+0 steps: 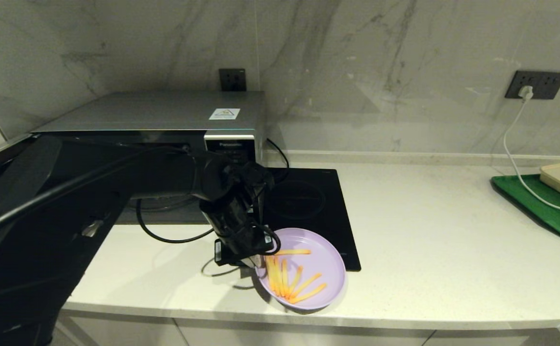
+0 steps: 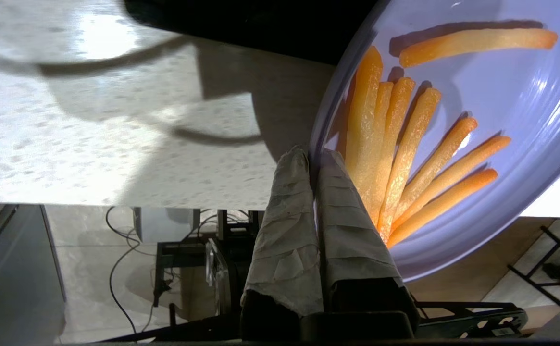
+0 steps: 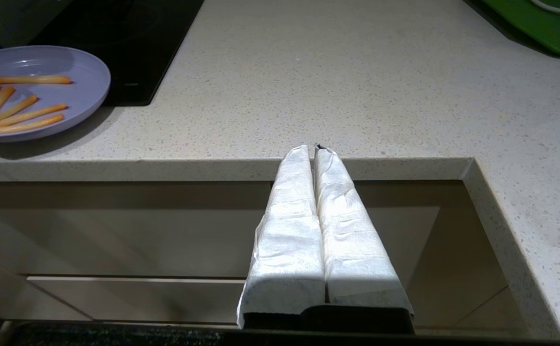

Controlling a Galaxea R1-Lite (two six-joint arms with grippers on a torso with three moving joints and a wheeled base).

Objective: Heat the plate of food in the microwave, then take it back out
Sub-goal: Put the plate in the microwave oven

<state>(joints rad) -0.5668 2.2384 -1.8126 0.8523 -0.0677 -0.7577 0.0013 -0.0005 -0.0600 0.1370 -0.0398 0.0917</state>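
Your left gripper (image 1: 253,262) has its fingers (image 2: 342,211) clamped on the plate's (image 1: 323,262) left rim at the tabletop's (image 1: 429,230) near edge, right of the microwave (image 1: 164,115); your right gripper (image 3: 315,150), fingers together, idles off that edge.

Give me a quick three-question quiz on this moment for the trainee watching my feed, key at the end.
1. True or false: the left gripper is shut on the rim of the plate of food.
2. Where is the plate? A) inside the microwave B) near the counter's front edge, partly over the black cooktop C) on the green tray
3. Fill in: the right gripper is parked in front of the counter's front edge with its fingers ____.

Key
1. True: its fingers pinch the rim beside the fries.
2. B.
3. Shut, holding nothing.
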